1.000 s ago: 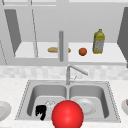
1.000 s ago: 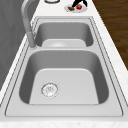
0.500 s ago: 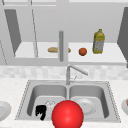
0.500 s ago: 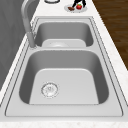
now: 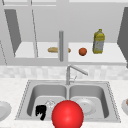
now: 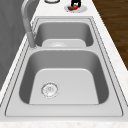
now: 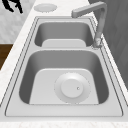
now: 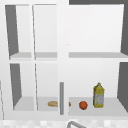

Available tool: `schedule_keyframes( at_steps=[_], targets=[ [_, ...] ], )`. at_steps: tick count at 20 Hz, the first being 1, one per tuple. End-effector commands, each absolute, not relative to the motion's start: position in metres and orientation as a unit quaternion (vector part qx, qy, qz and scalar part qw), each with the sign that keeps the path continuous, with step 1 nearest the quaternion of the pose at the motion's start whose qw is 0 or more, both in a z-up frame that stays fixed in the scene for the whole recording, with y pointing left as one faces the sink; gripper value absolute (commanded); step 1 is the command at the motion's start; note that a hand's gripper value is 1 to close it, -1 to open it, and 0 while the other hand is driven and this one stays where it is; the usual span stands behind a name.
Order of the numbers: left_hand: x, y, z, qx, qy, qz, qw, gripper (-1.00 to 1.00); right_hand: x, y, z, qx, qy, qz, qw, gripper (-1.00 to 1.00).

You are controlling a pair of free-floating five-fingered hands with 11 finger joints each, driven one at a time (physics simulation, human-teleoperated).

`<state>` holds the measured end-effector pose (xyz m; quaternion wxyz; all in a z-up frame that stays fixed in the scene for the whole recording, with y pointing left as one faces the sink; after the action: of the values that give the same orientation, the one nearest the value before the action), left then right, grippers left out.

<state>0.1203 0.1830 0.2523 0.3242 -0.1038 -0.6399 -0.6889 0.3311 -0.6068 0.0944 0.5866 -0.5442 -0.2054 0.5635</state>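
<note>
My left hand (image 5: pixel 41 111) hangs in front of the left basin's front rim, fingers loose and pointing down, holding nothing. In the right side view the left hand (image 7: pixel 13 6) floats off the counter's front edge, near a small white plate (image 7: pixel 45 7). A big red ball (image 5: pixel 67 114) sits just right of that hand, before the sink's (image 5: pixel 110 96) front edge. At the far end of the left side view a black hand (image 6: pixel 75 2), likely my right, hovers over a plate (image 6: pixel 81 9) bearing a red bit (image 6: pixel 74 6).
A white plate (image 7: pixel 72 88) lies in the right basin; the left basin has a drain (image 6: pixel 49 89). The faucet (image 5: pixel 75 71) swings right. On the cabinet shelf stand a bread roll (image 5: pixel 53 49), an orange fruit (image 5: pixel 82 51) and a yellow bottle (image 5: pixel 99 41). Plates (image 5: pixel 3 110) flank the sink.
</note>
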Motion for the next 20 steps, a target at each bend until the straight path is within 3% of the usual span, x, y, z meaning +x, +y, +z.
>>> schedule_keyframes(
  at_steps=[1, 5, 20],
  targets=[
    [0.12, 0.183, 0.252, -0.104, -0.64, -0.689, 0.324, 0.0, 0.331, -0.607, 0.086, -0.538, -0.198, 0.569, 0.59, 1.0],
    [0.12, 0.183, 0.252, -0.104, -0.64, -0.689, 0.324, 0.0, 0.331, -0.608, 0.097, -0.574, -0.216, 0.55, 0.567, 1.0],
    [0.12, 0.183, 0.252, -0.104, -0.64, -0.689, 0.324, 0.0, 0.354, -0.617, 0.191, -0.525, -0.182, 0.581, 0.595, 1.0]
  ],
)
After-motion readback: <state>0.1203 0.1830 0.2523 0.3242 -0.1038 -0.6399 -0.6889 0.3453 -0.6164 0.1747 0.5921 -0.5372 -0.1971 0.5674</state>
